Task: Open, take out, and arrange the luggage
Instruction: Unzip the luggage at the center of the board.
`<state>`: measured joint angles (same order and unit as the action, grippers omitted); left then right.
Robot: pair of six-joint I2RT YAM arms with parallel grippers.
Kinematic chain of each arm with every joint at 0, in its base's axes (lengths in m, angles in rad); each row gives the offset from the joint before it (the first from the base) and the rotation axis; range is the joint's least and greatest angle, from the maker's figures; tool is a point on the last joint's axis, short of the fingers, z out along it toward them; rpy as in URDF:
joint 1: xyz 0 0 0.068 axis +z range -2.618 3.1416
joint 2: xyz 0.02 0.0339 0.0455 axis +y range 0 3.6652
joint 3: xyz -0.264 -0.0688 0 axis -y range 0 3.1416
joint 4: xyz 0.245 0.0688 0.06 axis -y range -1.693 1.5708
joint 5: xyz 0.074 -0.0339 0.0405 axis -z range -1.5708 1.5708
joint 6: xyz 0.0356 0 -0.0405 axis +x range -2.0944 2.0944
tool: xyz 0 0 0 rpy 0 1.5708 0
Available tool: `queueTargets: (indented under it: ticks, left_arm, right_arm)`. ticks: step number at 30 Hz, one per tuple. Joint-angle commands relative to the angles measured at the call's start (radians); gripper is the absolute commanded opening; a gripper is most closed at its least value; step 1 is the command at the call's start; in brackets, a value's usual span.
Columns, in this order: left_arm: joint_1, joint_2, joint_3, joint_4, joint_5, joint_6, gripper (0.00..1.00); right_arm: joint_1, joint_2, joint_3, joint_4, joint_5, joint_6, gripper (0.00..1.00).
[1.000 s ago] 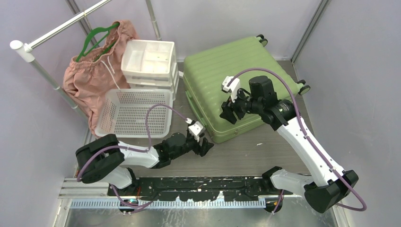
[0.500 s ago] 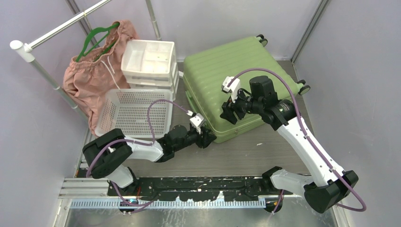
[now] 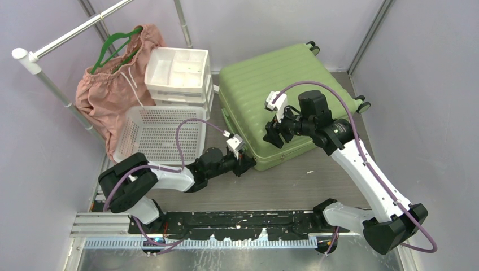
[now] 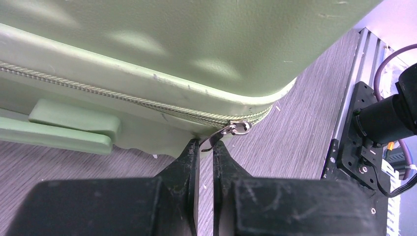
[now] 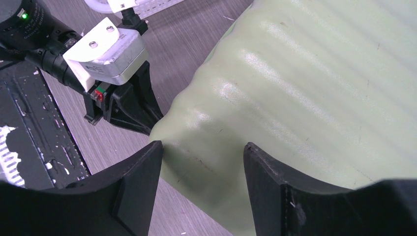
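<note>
The luggage (image 3: 282,93), a light-green ribbed hard shell, lies flat and zipped at the back right. In the left wrist view its near corner (image 4: 172,39) fills the top, with the zipper running to a metal zipper pull (image 4: 231,130). My left gripper (image 4: 205,145) is pinched on that pull's tab at the fingertips; from above it (image 3: 244,164) sits low against the near-left corner. My right gripper (image 3: 274,135) hovers open over the same corner of the lid (image 5: 305,88), fingers (image 5: 142,167) apart with nothing held.
A white perforated basket (image 3: 161,135) lies left of the luggage, with a white drawer unit (image 3: 179,73) behind it. A pink garment (image 3: 107,93) hangs on a green hanger from the rail (image 3: 62,34). The luggage's side handle (image 4: 74,125) lies left of the pull.
My left arm reached forward to the luggage's near-left corner and its jaws closed from open onto the zipper pull. The right arm stayed still.
</note>
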<state>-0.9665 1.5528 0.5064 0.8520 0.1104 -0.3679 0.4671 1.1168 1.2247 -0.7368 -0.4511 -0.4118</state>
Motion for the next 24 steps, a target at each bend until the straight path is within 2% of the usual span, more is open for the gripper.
queueTargets:
  ticks: [1,5,14,20,24]
  left_arm:
    - [0.002,-0.05,0.042,0.089,0.018,-0.019,0.03]
    - [0.002,-0.058,0.032,0.104,0.049,-0.031,0.03]
    - [0.002,-0.025,0.025,0.168,0.084,-0.073,0.16]
    - [0.002,-0.016,0.028,0.175,0.087,-0.083,0.29]
    - [0.002,-0.017,0.02,0.192,0.09,-0.084,0.28]
  right_arm:
    - [-0.016,0.028,-0.042,-0.138,0.055,-0.007,0.66]
    - [-0.019,0.025,-0.044,-0.138,0.057,-0.006,0.66]
    - [-0.02,0.023,-0.044,-0.14,0.057,-0.006,0.66]
    - [-0.022,0.017,-0.044,-0.141,0.057,-0.008,0.66]
    - [-0.021,0.018,-0.044,-0.141,0.056,-0.008,0.66]
